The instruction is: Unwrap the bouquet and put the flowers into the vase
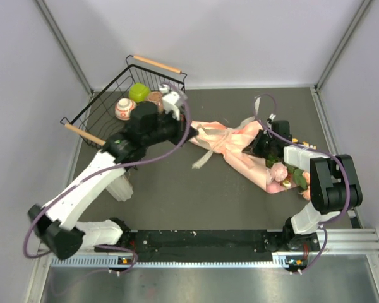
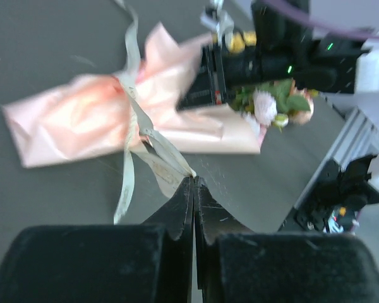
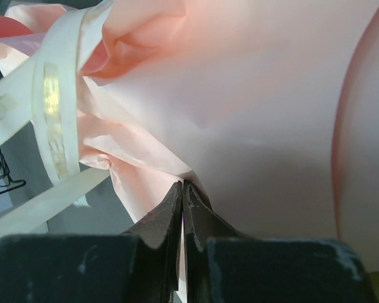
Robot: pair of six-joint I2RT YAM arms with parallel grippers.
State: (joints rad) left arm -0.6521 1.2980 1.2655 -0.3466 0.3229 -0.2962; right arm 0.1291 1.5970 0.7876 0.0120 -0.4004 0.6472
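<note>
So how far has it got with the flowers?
Barely started. Nothing looks finished: the bouquet lies on the table with its ribbon still round the wrapping paper. In hand: the left claw is shut, seemingly pinching a ribbon tail, while the right claw is shut on a fold of the paper. Left: untie, peel the paper off, and move the flowers to the vase, standing near the left arm.
</note>
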